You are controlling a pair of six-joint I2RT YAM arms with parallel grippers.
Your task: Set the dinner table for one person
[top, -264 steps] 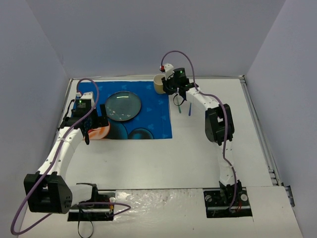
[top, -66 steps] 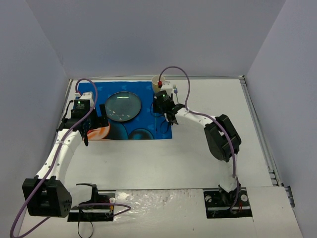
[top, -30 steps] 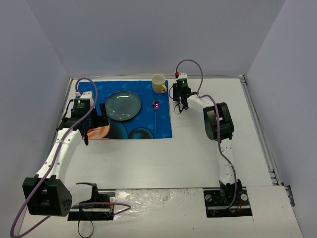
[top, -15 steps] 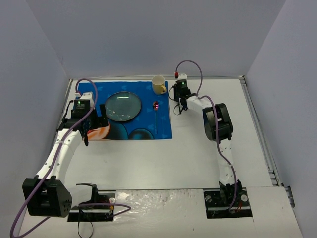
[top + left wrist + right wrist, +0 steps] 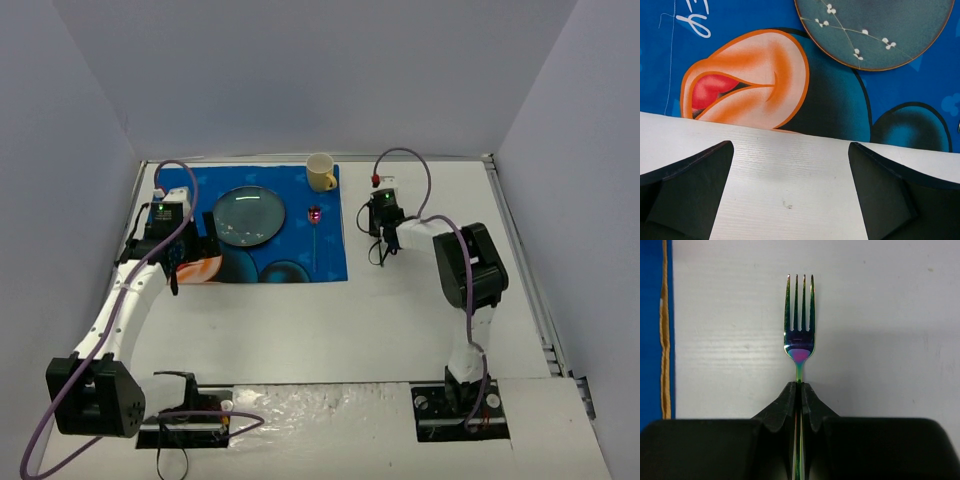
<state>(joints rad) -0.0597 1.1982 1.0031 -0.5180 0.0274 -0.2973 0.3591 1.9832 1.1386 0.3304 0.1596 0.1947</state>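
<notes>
My right gripper point(image 5: 800, 385) is shut on the handle of an iridescent fork point(image 5: 799, 315), whose tines stick out ahead of the jaws over the white dinner table point(image 5: 300, 320). From above, this gripper point(image 5: 380, 232) hangs just right of the blue cartoon mat point(image 5: 270, 265). On the mat sit a teal plate point(image 5: 248, 216), a yellow mug point(image 5: 321, 172) and a spoon point(image 5: 315, 235) with a pink bowl. My left gripper point(image 5: 790, 200) is open and holds nothing, above the mat's near left edge point(image 5: 178, 265).
The blue mat's right border point(image 5: 652, 315) runs down the left side of the right wrist view. Grey walls close the table in at the back and on both sides. The arm bases stand at the near edge point(image 5: 320, 410).
My right gripper moved away from beside the mug, nearer and to the right, and shut on the fork. The left arm has not moved.
</notes>
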